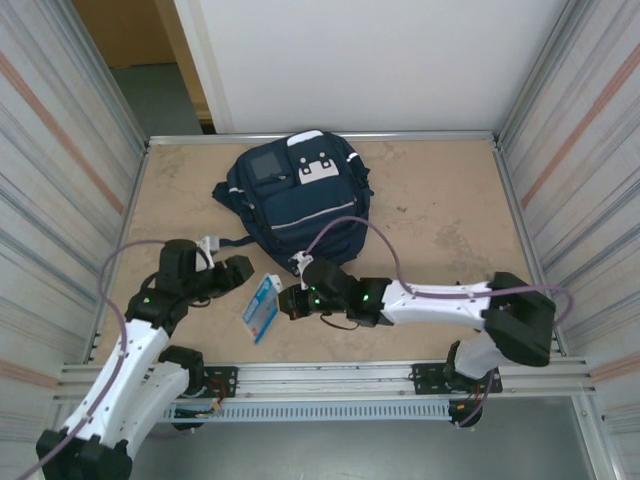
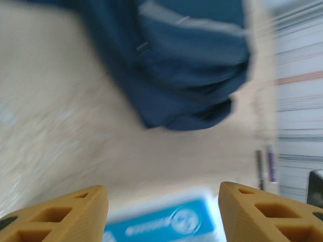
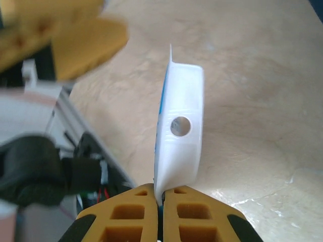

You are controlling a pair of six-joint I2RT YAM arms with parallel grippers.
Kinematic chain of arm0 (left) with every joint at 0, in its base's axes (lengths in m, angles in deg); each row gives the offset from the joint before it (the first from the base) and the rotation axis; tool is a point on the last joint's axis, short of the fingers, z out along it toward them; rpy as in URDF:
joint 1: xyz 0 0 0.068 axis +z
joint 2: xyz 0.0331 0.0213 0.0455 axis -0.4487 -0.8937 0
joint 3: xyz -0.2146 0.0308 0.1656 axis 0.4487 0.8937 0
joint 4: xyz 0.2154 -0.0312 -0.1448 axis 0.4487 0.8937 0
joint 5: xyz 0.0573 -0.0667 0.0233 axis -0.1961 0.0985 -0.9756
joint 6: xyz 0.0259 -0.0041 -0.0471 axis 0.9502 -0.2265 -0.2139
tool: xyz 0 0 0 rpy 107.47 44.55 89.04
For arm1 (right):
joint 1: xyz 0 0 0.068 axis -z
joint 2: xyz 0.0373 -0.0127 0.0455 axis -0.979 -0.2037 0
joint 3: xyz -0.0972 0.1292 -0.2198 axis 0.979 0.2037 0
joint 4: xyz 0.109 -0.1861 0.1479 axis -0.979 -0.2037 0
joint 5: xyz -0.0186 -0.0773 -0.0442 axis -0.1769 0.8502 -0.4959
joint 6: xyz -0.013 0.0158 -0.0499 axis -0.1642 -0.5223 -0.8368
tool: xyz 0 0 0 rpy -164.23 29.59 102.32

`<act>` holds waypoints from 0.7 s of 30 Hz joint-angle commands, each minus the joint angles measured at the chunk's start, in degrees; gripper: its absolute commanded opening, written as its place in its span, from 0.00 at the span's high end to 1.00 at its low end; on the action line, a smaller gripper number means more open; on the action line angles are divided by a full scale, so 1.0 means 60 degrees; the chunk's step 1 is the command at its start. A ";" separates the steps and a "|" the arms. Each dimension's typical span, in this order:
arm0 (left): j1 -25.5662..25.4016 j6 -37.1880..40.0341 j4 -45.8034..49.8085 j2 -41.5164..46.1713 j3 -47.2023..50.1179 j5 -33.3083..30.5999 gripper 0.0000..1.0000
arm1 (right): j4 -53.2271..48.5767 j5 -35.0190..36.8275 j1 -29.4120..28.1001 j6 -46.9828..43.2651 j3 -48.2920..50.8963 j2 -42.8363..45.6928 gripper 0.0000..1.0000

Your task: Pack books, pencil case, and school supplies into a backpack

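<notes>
There is one backpack (image 1: 292,195), one blue packet (image 1: 261,307) of school supplies, and two grippers at work. The backpack lies at the far middle of the worktop (image 1: 430,200), its front patch facing up. The packet is held above the worktop, between the two arms and well apart from the backpack. The right gripper (image 3: 160,190) is clenched on the packet's white end, holding it up on edge with its hang hole in plain sight. The left gripper (image 2: 162,187) is released, its fingers spread wide and just beside the packet without touching it. The left wrist view is badly blurred: the backpack is a dark blue mass, the packet's print cannot be read, and its lower part is cut off at the bottom of the frame. Two thin sticks (image 2: 265,166) lie close to the right wall there, too smeared to name. In the top view a cable crosses the backpack's near corner. Ribbed walls close in left and right, a rail runs along the front, and bare worktop lies open to the right of the backpack.
</notes>
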 commanded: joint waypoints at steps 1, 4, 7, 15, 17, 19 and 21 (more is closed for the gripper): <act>0.0005 0.0476 -0.1603 0.0261 -0.0330 0.1149 0.38 | -0.2756 -0.1314 0.0492 -0.3302 -0.0841 0.1177 1.00; -0.0021 0.0112 -0.3691 -0.0007 -0.0090 0.2510 0.33 | -0.3646 -0.2668 0.1458 -0.4220 -0.0974 0.2207 1.00; -0.0441 -0.0231 -0.6156 -0.0623 0.0183 0.4235 0.35 | -0.4363 -0.3986 0.2680 -0.4751 -0.1064 0.3132 1.00; -0.3804 0.4258 -0.5735 -0.1291 -0.0391 0.5717 0.30 | -0.7142 -0.7205 0.4661 -0.6769 -0.2220 0.4933 1.00; -0.4379 0.5246 -0.4782 -0.1420 -0.0706 0.5608 0.28 | -0.7877 -0.7579 0.4648 -0.6941 -0.2496 0.4995 1.00; -0.4463 0.5473 -0.4467 -0.1514 -0.0825 0.5373 0.22 | -0.8398 -0.7820 0.4620 -0.6991 -0.2656 0.5054 1.00; -0.4472 0.5950 -0.4049 -0.1573 -0.0876 0.4981 0.21 | -0.8736 -0.8074 0.4568 -0.6996 -0.2785 0.5057 1.00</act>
